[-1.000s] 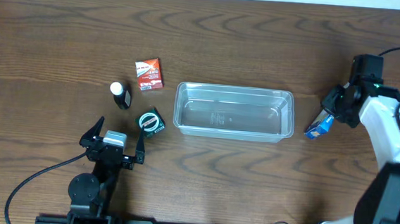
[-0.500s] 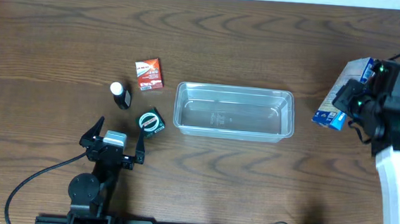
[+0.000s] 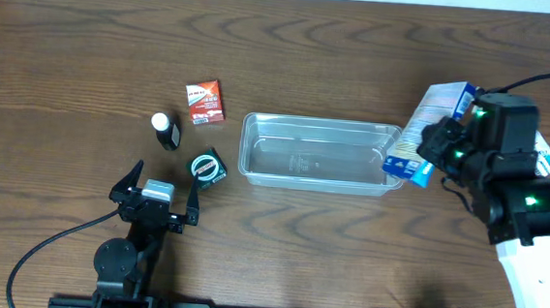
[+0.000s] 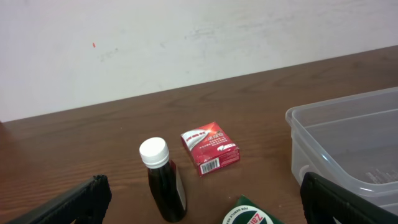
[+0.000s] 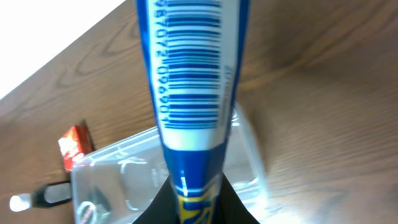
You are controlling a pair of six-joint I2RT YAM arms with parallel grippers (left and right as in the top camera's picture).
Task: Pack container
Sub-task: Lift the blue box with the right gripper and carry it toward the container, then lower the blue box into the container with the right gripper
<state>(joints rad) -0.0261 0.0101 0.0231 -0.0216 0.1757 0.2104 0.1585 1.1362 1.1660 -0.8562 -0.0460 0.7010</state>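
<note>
The clear plastic container (image 3: 319, 154) sits empty at the table's middle; it also shows in the left wrist view (image 4: 348, 140) and in the right wrist view (image 5: 130, 168). My right gripper (image 3: 441, 146) is shut on a blue and white box (image 3: 427, 131) with a barcode (image 5: 193, 68), held in the air over the container's right end. My left gripper (image 3: 155, 199) is open and empty near the front left, just short of a green round-labelled box (image 3: 208, 168). A dark bottle with a white cap (image 3: 166, 131) and a red box (image 3: 204, 101) lie left of the container.
The bottle (image 4: 163, 180), red box (image 4: 209, 147) and green box (image 4: 252, 214) lie close together ahead of my left gripper. A black cable (image 3: 45, 245) runs along the front left. The right arm's body (image 3: 528, 220) stands at the right edge.
My right gripper lifted the blue and white box from the table at the right and carried it left, to above the container's right end. The left arm has not moved.
</note>
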